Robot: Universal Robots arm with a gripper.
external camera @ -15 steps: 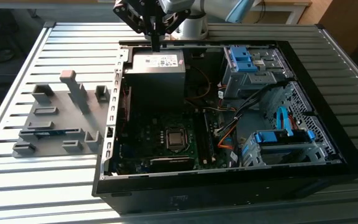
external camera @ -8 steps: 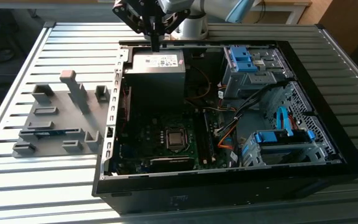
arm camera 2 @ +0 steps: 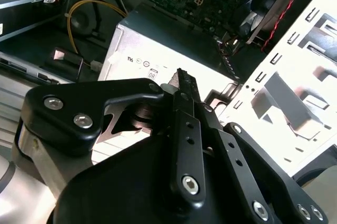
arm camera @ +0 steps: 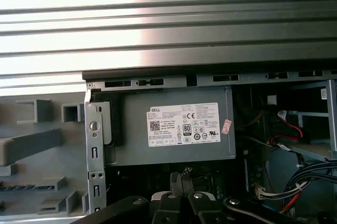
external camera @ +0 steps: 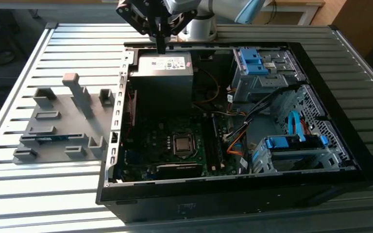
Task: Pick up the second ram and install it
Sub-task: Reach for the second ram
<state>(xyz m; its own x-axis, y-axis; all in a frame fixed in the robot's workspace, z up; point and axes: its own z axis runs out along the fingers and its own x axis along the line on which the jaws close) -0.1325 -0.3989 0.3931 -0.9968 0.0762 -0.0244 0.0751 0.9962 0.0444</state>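
The second ram is a slim blue-green strip lying in the gray slotted rack at the exterior view's left, beside the open computer case. My gripper hangs over the far end of the case, just above the labelled gray power supply, well away from the ram. In both wrist views its black fingers stand pressed together with nothing between them, pointing at the power supply. The gripper is shut and empty. The motherboard lies in the case's middle.
Blue drive-bay clips and a blue-clipped drive cage fill the case's side at the exterior view's right, with loose cables between. The case stands on a slatted metal table. Part of the rack shows beside the case wall.
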